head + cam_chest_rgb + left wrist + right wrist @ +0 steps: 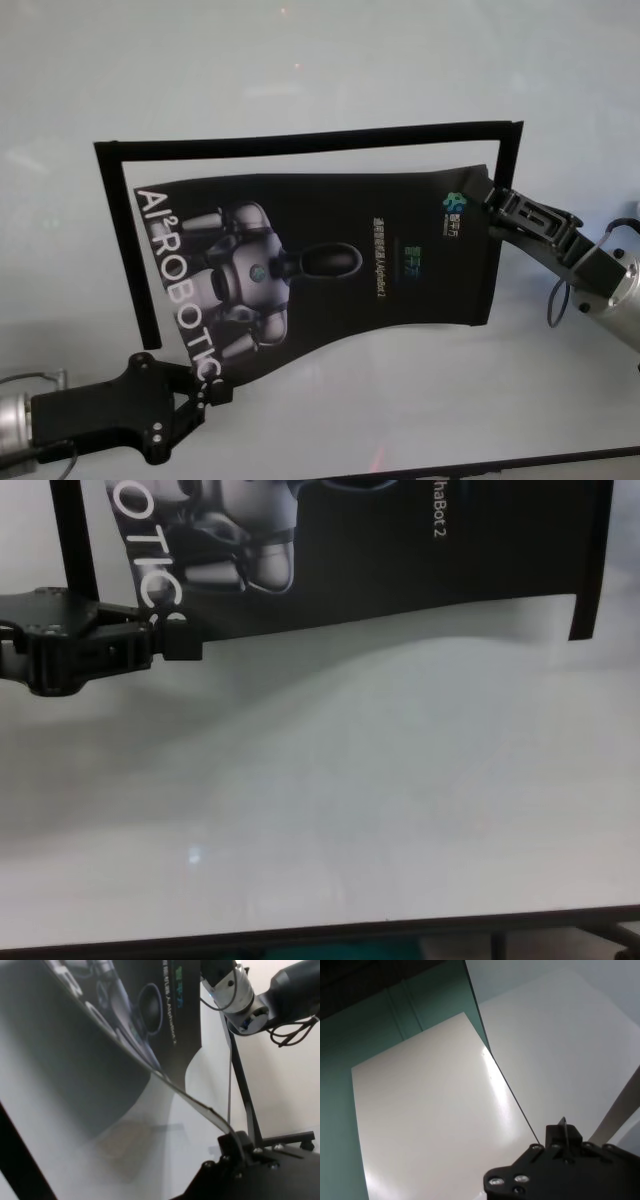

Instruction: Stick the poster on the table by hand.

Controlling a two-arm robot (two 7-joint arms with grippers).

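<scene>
The poster (330, 265) is a glossy black sheet printed with a silver-grey robot figure and white lettering "AI² ROBOTIC". It is held above the table (330, 70), bowed, with its near edge lifted. The left gripper (213, 392) pinches its near-left corner. The right gripper (487, 195) pinches its far-right corner. The table is a wide, smooth, pale-grey surface.
</scene>
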